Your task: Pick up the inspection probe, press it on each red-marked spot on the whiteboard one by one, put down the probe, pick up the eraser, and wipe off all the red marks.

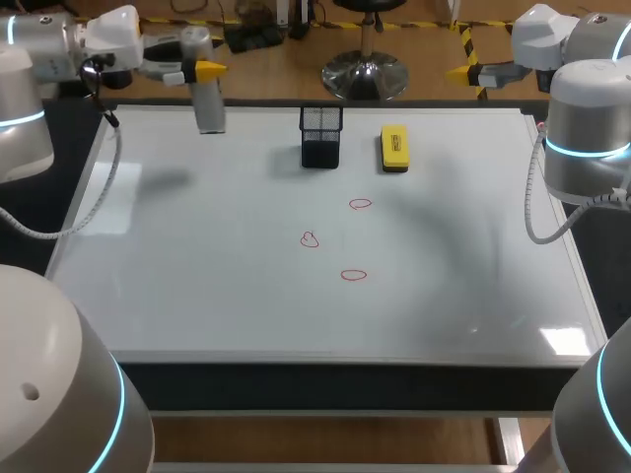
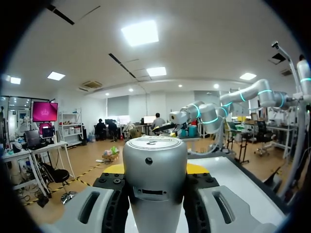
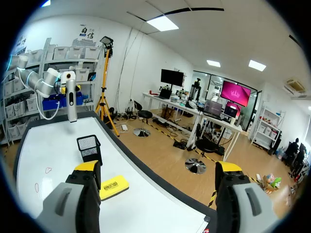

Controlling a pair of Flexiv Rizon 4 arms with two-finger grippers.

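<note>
LEFT claw [image 1: 200, 71]: clamped on inspection probe [image 1: 209, 110], upright over whiteboard [image 1: 197, 276] far-left corner | RIGHT claw [image 3: 158, 170]: fingers apart, holding nothing; off far-right corner | eraser [image 1: 393, 148]: on board beside mesh holder [image 1: 320, 138]; three red marks [image 1: 353, 275] mid-board

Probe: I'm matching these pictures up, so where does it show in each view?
Head view: probe in the left gripper, over the far left corner of the whiteboard.
Left wrist view: probe upright between the fingers, close up.
Right wrist view: probe far across the whiteboard, beyond the cup, held by the left gripper.
Shared landmark: the black cup, in the head and right wrist views only.
</note>
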